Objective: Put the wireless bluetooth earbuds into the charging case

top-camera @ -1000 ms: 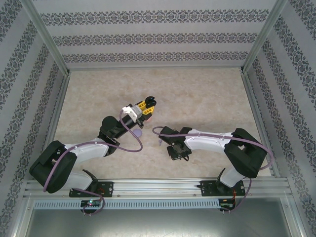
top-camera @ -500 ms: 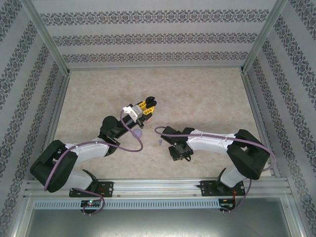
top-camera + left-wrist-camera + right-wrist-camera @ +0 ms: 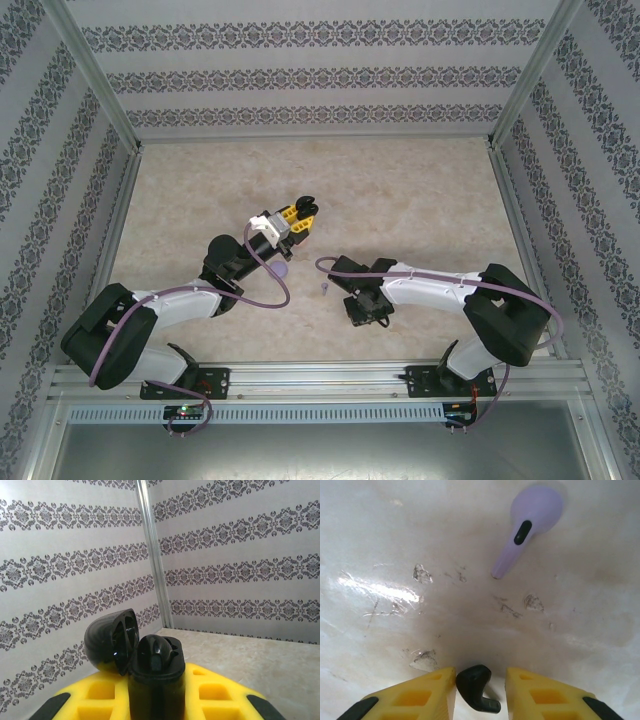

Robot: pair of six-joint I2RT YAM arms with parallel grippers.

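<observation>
Black open case [image 3: 152, 662] sits pinched in the left claw [image 3: 156, 700], lid tipped back, low in its wrist view. The right claw [image 3: 481, 692] is closing on a black earbud [image 3: 474, 685] at the frame's bottom edge; a lilac earbud [image 3: 530, 525] lies upper right. Next, seemingly: carry bud to case, align with socket.

You have a pale marbled tabletop [image 3: 400, 190] boxed in by walls [image 3: 300, 80] papered in grey damask bands, with a bare metal post [image 3: 152, 555] standing in one corner. Along the near edge runs a metal rail [image 3: 320, 378]. Close up, the tabletop carries a few flecks [image 3: 422, 572], perhaps scuffs or chipped coating.
</observation>
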